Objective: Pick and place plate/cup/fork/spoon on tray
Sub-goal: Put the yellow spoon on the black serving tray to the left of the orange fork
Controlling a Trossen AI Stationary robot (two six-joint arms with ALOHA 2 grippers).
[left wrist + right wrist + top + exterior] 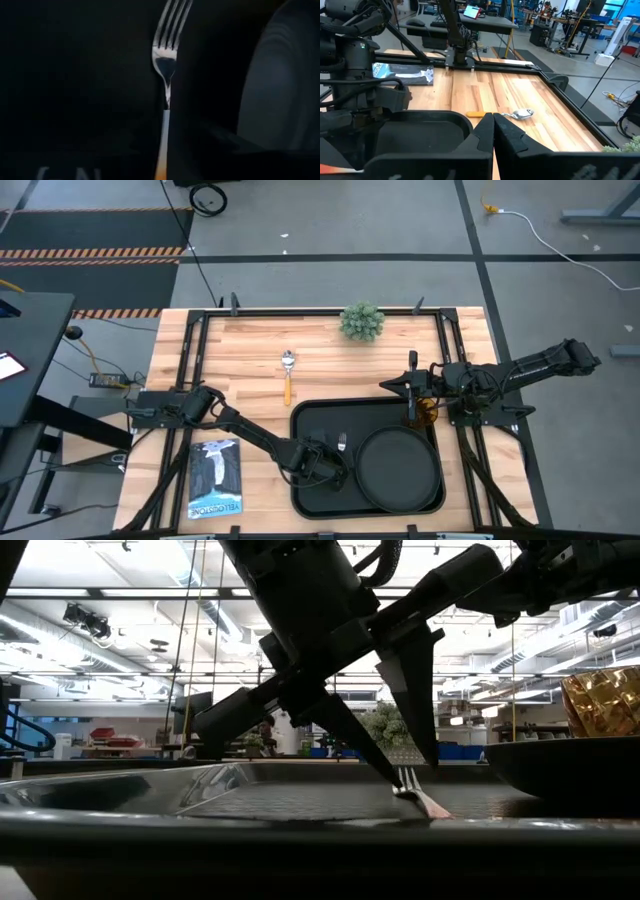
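Over tray point(310, 498): left end effector point(335, 460) low, open fingers straddling fork point(341, 444), fork lying on tray floor beside plate point(400, 468). Spoon point(288, 374) alone on bench point(250, 360), long axis front-to-back, roughly between both arms. Right end effector point(412, 398) closed, by cup point(426, 412) at tray corner.

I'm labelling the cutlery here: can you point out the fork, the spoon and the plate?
fork point(167, 37): left wrist view, on the tines.
spoon point(288, 361): high view, on the silver bowl.
plate point(400, 468): high view, on its flat middle.
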